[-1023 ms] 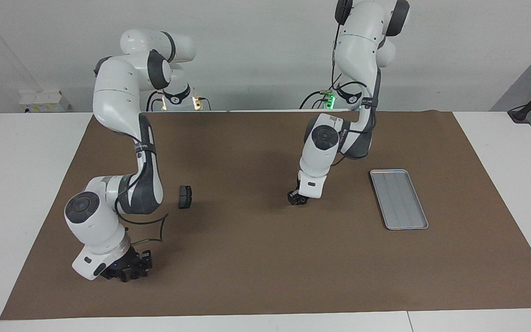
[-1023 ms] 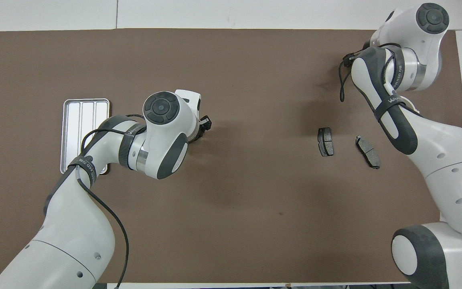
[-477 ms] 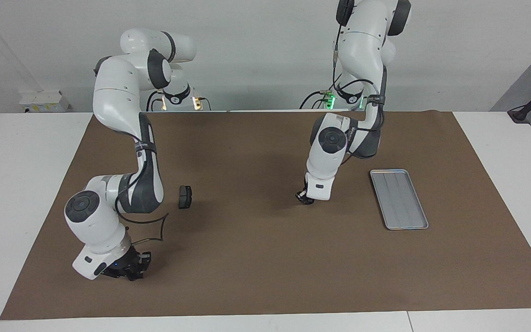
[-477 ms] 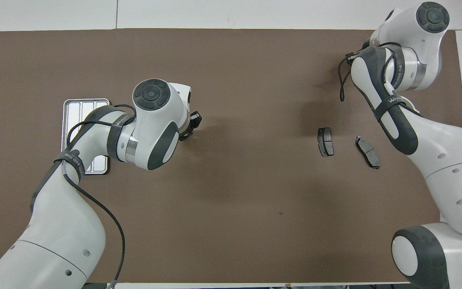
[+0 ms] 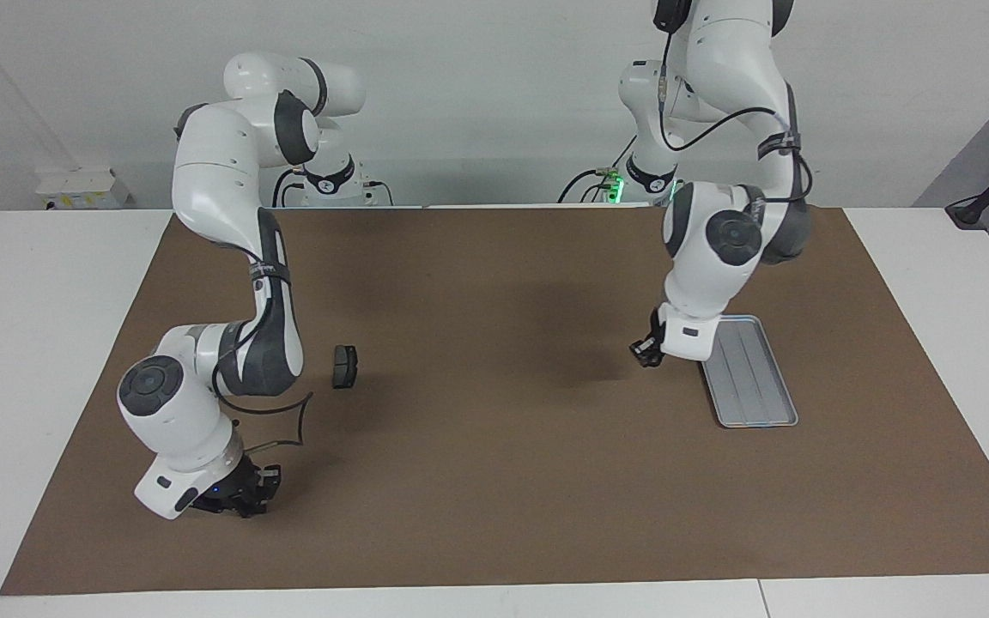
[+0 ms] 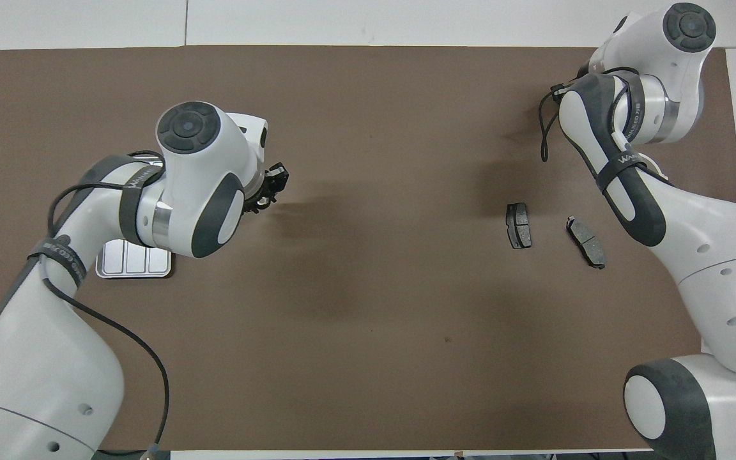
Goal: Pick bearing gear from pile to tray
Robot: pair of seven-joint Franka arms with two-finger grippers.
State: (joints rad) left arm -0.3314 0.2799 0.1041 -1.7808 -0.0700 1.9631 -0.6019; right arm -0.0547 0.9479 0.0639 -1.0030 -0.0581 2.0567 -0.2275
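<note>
My left gripper [image 5: 645, 350] hangs in the air over the brown mat, right beside the silver tray [image 5: 756, 382]. In the overhead view the left gripper [image 6: 272, 184] shows past its wrist, and the arm covers most of the tray [image 6: 131, 267]. The bearing gear is hidden from me in both views. Of the pile I see two dark grey brake pads [image 6: 519, 225] [image 6: 586, 241]; the facing view shows only one pad [image 5: 344, 366]. My right gripper [image 5: 241, 499] is down at the mat, shut, farther from the robots than the pads. I see nothing in it.
The brown mat [image 5: 477, 481] covers most of the white table. The right arm's elbow [image 5: 245, 356] stands close beside the pads. A loose black cable [image 5: 288, 425] hangs off that arm just above the mat.
My left gripper rose from the middle of the mat and swung over to the tray's edge. My right gripper closed its fingers where it stood. The pads have not moved.
</note>
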